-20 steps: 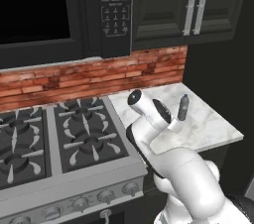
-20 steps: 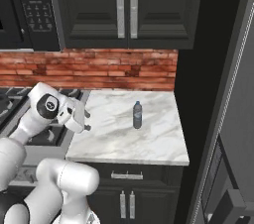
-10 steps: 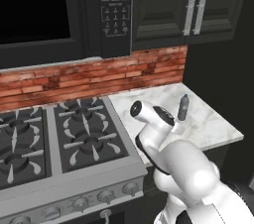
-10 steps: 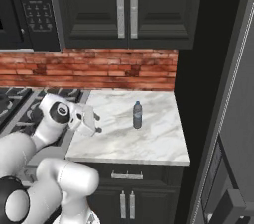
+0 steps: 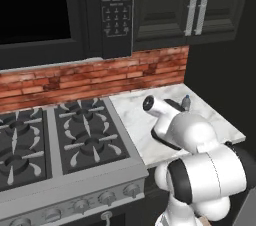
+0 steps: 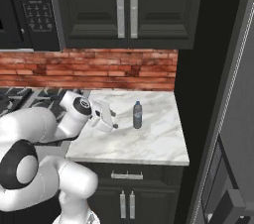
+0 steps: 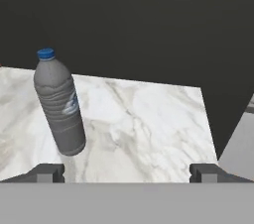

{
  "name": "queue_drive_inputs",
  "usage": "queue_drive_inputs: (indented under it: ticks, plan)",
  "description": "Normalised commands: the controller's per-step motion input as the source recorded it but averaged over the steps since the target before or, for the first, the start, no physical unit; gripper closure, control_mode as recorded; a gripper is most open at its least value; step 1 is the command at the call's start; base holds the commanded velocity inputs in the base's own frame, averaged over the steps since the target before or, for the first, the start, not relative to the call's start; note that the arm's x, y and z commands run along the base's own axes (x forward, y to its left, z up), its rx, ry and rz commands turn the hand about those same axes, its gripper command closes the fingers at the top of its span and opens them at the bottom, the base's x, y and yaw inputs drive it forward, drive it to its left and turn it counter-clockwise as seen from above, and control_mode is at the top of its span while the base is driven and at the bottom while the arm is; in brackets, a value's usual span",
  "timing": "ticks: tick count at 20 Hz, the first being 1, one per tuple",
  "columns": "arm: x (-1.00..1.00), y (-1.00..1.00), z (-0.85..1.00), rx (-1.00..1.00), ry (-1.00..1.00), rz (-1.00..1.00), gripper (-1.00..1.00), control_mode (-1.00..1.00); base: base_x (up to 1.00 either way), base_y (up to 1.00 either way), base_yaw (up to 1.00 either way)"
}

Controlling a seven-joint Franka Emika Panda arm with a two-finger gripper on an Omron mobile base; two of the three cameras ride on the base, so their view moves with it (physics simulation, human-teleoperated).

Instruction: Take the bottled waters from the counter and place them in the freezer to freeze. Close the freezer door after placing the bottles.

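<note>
One bottled water (image 6: 137, 115) stands upright on the white-grey marble counter (image 6: 149, 143), a slim greyish bottle with a blue cap. My gripper (image 6: 114, 120) hovers just left of it, level with it, apart from it, jaws open and empty. In the hand view the bottle (image 7: 59, 111) rises ahead, left of the gap, above the left fingertip (image 7: 47, 172); the gripper (image 7: 127, 172) points over the counter (image 7: 149, 114). In the left base view my arm covers all but the bottle's top (image 5: 186, 102). The pale grey freezer door (image 6: 240, 134) rises at the right; the freezer's inside is hidden.
A grey gas stove (image 5: 55, 140) with grates adjoins the counter's left side. Red brick backsplash (image 6: 99, 69) runs behind. Black wall cabinets (image 6: 126, 10) and a microwave (image 5: 75, 10) hang above. The counter's top lies below the gripper.
My arm has stretched forward and the gripper has travelled right across the counter, closer to the bottle. The bottle has not moved. The jaws stay open.
</note>
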Motion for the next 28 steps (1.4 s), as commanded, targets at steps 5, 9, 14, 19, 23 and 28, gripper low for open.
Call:
queue_drive_inputs:
  ticks: [5,9,14,19,23,28]
  plan:
    - [0.4,-0.08,0.0,-0.05,0.0,-0.04,-1.0,-1.0,0.0,0.0,0.0]
    - [0.18,0.09,0.0,-0.08,0.0,0.0,-1.0,-1.0,0.0,0.0,0.0]
    - [0.29,-0.03,0.0,-0.09,0.0,-0.06,-1.0,-1.0,0.0,0.0,0.0]
    - [0.34,-0.01,0.0,-0.07,0.0,-0.08,-1.0,-1.0,0.0,0.0,0.0]
    - [0.04,0.0,0.0,0.0,0.0,-0.01,-1.0,-1.0,0.0,0.0,0.0]
    - [0.09,-0.09,-0.02,-0.02,0.0,-0.04,-1.0,-1.0,0.0,0.0,0.0]
